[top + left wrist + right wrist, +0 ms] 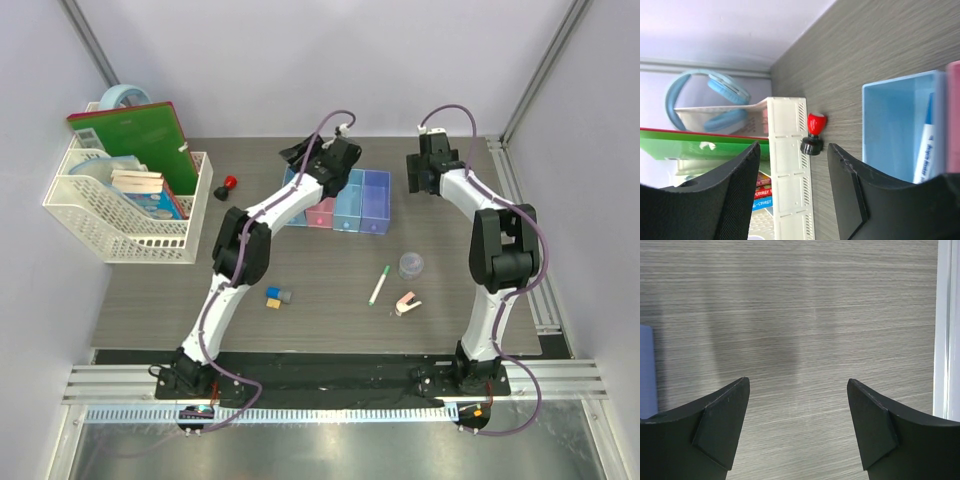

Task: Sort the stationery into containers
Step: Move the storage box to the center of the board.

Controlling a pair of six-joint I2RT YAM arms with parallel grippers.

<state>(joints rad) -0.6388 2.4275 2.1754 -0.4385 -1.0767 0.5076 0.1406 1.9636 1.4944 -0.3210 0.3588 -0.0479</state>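
While your left pincer (795,150) and right pincer (798,382) gape empty, grip the likely light, hard red-and-black knob (813,134) by its waist, nine o'clock of the containers (376,230).

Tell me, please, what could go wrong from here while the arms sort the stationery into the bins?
The red-and-black knob sits close beside the white mesh basket, so the open left fingers might bump the basket when reaching for it. The white pen lies flat on the table and could slip from a pinch. The grey round tub might roll if nudged.
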